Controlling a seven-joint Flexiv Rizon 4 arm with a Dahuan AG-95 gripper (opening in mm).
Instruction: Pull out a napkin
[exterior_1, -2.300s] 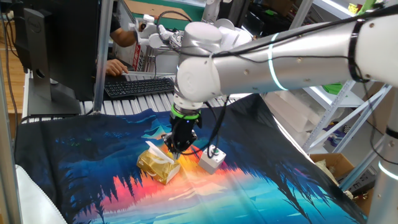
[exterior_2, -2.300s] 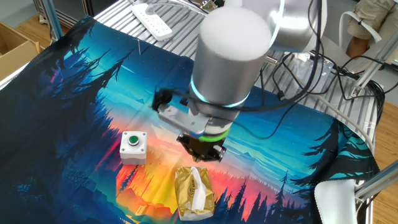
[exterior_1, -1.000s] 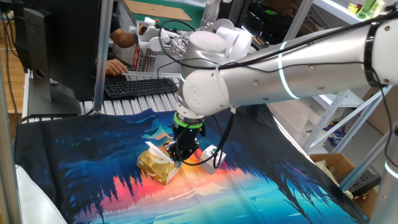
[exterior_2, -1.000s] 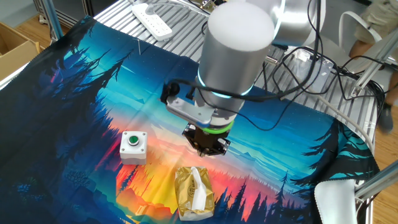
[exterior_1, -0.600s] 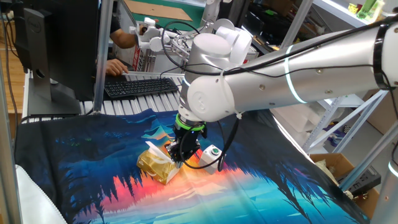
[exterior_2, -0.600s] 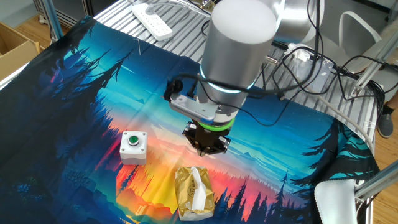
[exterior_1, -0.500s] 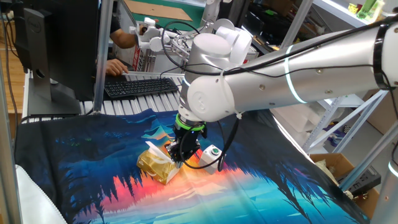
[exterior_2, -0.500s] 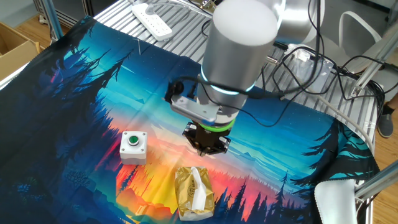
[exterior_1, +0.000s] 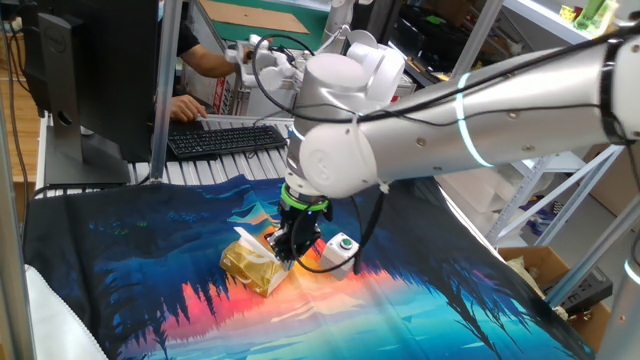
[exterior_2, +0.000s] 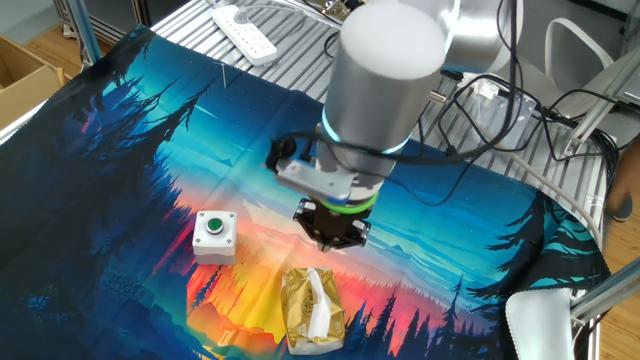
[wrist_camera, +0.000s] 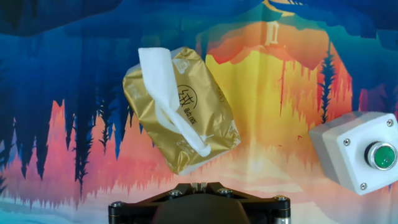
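Barely shifted, claw hovers beside napkin, closed

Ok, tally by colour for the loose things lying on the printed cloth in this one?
Gold: 1, the tissue packet
White: 1, the button box with its green button
Total: 2

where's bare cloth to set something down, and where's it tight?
Free: the printed cloth between the button box and the power strip, and the stretch right of the golden packet. Tight: around the packet, its napkin, the box, and the gripper above them.
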